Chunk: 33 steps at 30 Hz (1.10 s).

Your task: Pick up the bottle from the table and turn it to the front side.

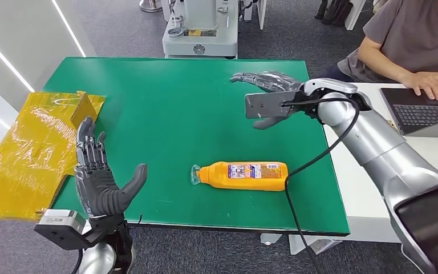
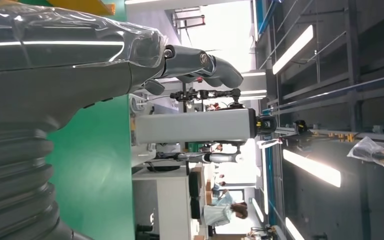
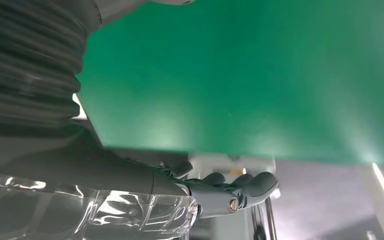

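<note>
Head view: the green worktop (image 1: 165,103) carries an orange bottle (image 1: 245,175) lying on its side near the front edge, label up, clear cap pointing left. Right hand (image 1: 265,85) hovers well beyond it, fingers apart, empty; left hand (image 1: 100,177) open too. Pickup not begun — next, reach down and grasp.

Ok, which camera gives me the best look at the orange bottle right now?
The head view: the orange bottle lies whole on its side on the green table, label visible, between both hands and touched by neither. Both wrist views catch some green tabletop, not the bottle.
</note>
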### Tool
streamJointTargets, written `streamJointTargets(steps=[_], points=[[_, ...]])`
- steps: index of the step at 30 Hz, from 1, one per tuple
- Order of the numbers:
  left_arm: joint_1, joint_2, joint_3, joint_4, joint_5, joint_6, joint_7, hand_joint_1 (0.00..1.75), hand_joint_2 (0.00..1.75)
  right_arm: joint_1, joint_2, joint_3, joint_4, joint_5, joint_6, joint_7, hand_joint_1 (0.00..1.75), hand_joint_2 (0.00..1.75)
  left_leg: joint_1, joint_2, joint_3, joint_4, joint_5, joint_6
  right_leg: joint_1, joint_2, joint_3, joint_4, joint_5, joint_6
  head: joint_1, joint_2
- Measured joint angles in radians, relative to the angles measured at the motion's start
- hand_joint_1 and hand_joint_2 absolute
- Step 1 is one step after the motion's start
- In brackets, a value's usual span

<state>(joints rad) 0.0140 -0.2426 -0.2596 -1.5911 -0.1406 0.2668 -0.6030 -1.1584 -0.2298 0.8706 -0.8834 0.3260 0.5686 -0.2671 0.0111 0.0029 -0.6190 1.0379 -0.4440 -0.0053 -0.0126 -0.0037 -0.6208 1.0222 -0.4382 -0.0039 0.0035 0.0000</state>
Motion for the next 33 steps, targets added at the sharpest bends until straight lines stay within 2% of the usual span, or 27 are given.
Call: streamJointTargets(steps=[8,14,23,33], points=[[-0.019,0.0,0.0,0.006,0.018,0.006,-0.013,0.0,1.75,-0.01,0.046,0.192,0.205,0.0,0.016,0.005,0.0,1.75,0.0,0.0,0.0,0.0,0.0,0.0,0.0,0.0,0.0,0.0,0.0,0.0,0.0,0.0],[-0.037,0.0,-0.002,0.022,0.022,0.005,-0.013,0.0,1.75,0.002,0.058,0.275,0.29,-0.004,-0.011,0.006,0.0,1.75,0.0,0.0,0.0,0.0,0.0,0.0,0.0,0.0,0.0,0.0,0.0,0.0,0.0,0.0],[-0.053,0.0,-0.006,0.054,0.022,0.004,-0.013,0.0,1.75,0.065,0.056,0.343,0.352,0.009,-0.083,-0.01,0.0,1.75,0.0,0.0,0.0,0.0,0.0,0.0,0.0,0.0,0.0,0.0,0.0,0.0,0.0,0.0],[-0.069,0.0,-0.006,0.065,0.023,0.004,-0.013,0.0,1.75,0.089,0.057,0.369,0.374,0.009,-0.094,-0.008,0.0,1.75,0.0,0.0,0.0,0.0,0.0,0.0,0.0,0.001,0.0,0.0,0.0,0.0,0.0,0.0]])
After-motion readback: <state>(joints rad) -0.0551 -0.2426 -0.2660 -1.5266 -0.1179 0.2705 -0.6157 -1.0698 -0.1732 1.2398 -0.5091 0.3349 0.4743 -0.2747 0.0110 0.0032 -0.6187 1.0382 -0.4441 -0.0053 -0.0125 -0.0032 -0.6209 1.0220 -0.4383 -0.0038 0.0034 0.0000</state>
